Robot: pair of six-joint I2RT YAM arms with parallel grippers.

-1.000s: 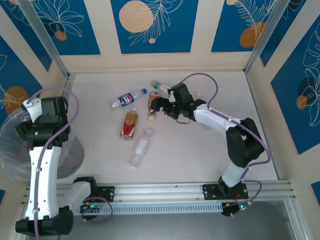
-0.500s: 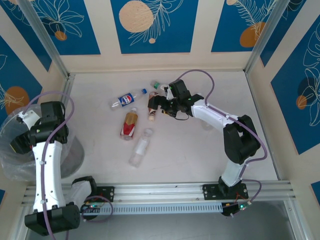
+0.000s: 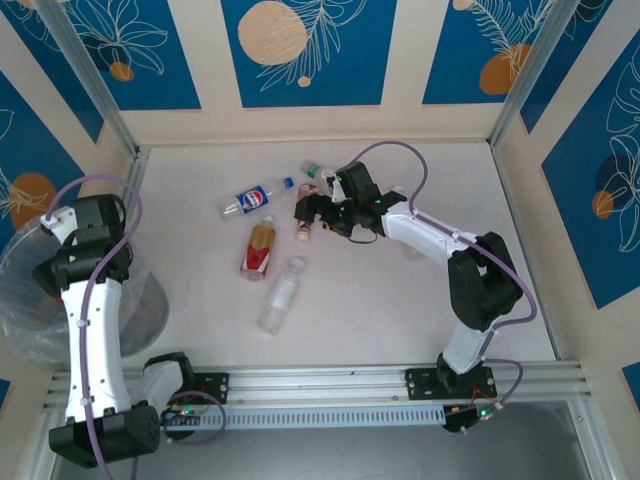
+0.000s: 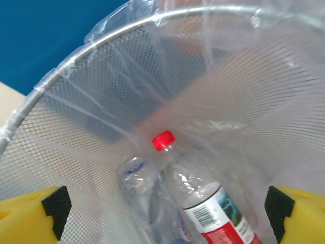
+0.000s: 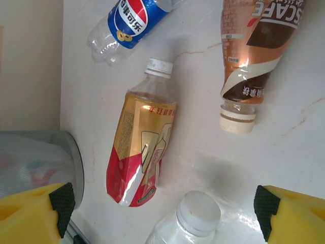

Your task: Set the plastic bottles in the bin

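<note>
- Left gripper [image 4: 167, 208] hangs wide and empty over the bin [image 4: 76, 66], off the left edge of the tabletop [image 3: 420, 290]; a red-capped bottle [image 4: 203, 198] lies inside.
- Right gripper [image 5: 162, 206], fingers spread wide, is still over the brown coffee bottle [image 5: 254, 56] near the far edge, which is probably the next pick.

Brown coffee bottle [image 5: 254, 51], base off-frame.

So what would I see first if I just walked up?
Probably the mess on the table: a blue-labelled bottle, a red-and-gold bottle and a clear bottle. The right end effector hovers open by a brown coffee bottle. Off the left edge, the bag-lined bin already holds a red-capped bottle.
</note>
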